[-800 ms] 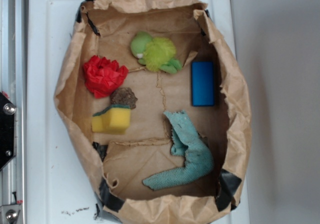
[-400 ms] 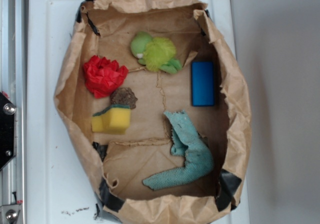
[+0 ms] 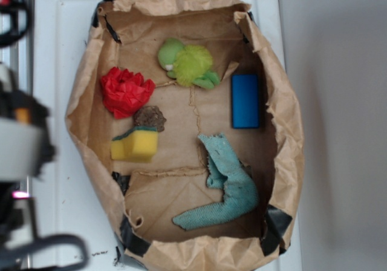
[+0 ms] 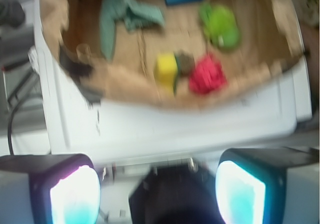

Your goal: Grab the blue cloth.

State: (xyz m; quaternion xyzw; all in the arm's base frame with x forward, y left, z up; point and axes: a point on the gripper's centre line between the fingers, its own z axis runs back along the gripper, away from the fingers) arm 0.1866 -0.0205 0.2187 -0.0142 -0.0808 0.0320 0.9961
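Bright light, some blur

My top view is sharp and evenly lit, but the arm (image 3: 21, 144) at its left edge is smeared. My wrist view is blurry all over.

blue cloth (image 3: 225, 189) | bent, in paper tray (image 3: 284, 138) | untouched

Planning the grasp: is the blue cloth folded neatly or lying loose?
Loose: the blue cloth lies bent and rumpled, unfolded, on the paper bag floor.
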